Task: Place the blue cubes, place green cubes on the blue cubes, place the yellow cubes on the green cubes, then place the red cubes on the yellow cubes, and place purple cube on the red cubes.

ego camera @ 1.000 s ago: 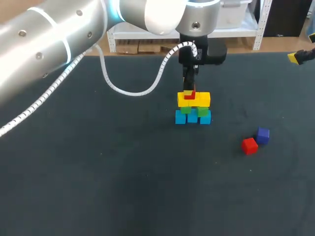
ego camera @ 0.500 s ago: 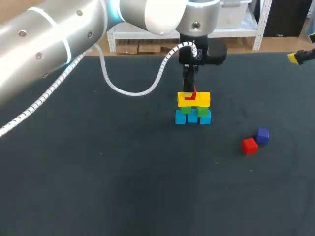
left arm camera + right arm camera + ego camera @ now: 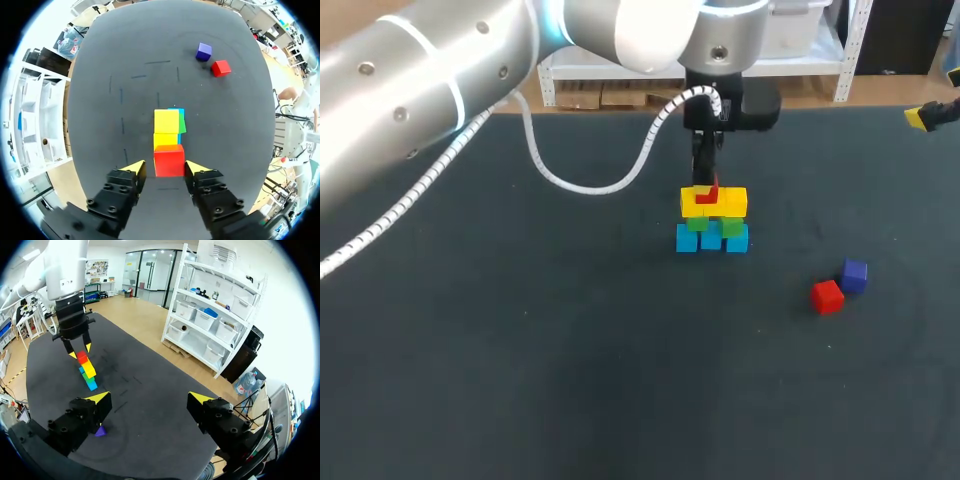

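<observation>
A stack stands mid-table: blue cubes at the bottom, green cubes on them, yellow cubes above. One red cube rests on the near yellow cube. My left gripper hangs over the stack, open, its fingers flanking that red cube with slim gaps. A second red cube and the purple cube lie loose to the right. My right gripper is open and empty at the table's far right edge.
In the right wrist view the purple cube lies just under one finger, and the stack stands farther off below my left gripper. The left arm's white cable loops above the table behind the stack.
The left gripper's fingers have spread away from the red cube, which stays on the yellow cube. The right arm has not moved.
</observation>
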`<state>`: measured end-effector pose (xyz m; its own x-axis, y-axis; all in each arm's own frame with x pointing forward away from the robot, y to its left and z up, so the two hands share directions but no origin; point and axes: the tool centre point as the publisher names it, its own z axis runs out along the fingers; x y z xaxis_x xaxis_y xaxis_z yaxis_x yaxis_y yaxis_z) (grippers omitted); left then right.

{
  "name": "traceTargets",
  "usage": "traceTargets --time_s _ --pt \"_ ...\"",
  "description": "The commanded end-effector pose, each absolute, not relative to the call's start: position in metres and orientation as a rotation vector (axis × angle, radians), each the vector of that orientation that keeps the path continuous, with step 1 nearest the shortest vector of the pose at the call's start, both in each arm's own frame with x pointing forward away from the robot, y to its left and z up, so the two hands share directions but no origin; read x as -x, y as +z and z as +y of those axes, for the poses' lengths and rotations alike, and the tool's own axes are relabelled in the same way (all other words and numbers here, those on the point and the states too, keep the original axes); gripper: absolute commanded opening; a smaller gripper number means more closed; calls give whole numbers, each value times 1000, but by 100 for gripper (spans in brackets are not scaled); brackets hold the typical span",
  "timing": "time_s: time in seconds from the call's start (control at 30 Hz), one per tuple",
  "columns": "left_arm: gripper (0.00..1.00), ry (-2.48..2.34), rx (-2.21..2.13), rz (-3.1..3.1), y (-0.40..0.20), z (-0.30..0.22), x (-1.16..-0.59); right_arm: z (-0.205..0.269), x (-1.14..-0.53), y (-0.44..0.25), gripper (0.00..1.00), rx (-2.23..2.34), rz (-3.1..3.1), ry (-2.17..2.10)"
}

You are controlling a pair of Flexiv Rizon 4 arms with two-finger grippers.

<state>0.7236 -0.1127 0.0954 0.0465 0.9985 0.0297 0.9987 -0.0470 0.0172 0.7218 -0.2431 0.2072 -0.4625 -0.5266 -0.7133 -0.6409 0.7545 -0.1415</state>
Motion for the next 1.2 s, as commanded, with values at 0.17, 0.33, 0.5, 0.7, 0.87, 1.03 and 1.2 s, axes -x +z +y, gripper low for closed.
traceTargets --time_s 0.17,0.33,0.5,0.7,0.87,1.03,1.2 --pt "44 -56 2269 -2162 96 -113 -724 -241 -718 207 100 847 2164 145" --pt "42 -56 2267 -2163 95 -113 -724 -241 -718 207 100 847 2164 145" --pt "40 -58 2267 -2167 95 -113 -725 -241 -718 207 100 847 2164 145" --pt "40 -57 2264 -2174 95 -113 -726 -241 -718 207 100 847 2164 145" --pt "41 -59 2263 -2177 95 -113 -725 -241 -718 207 100 847 2164 145" --pt "41 -61 2260 -2181 95 -113 -726 -241 -718 207 100 847 2164 145" --pt "49 -55 2264 -2177 96 -112 -724 -241 -718 207 100 847 2164 145"
